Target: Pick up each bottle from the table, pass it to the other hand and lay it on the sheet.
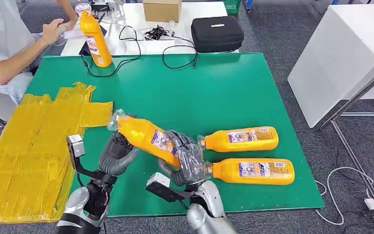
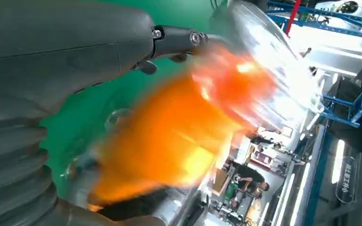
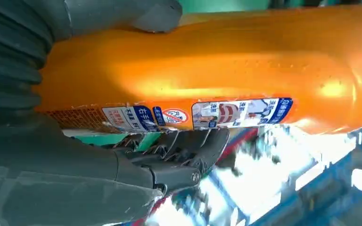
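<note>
Orange plastic bottle point(image 1: 148, 138) held tilted above the front edge of the green table point(image 1: 224, 92), only the right hand holding it.

The right hand point(image 1: 187, 163) has its fingers clamped around the labelled body; the left hand point(image 1: 117, 155) is open near the clear end, not yet gripping. Two more orange bottles point(image 1: 241, 139) point(image 1: 253, 171) lie near the front right corner, a fourth point(image 1: 95, 39) stands at the far left corner, and the yellow sheet point(image 1: 34, 146) covers the left edge.
</note>
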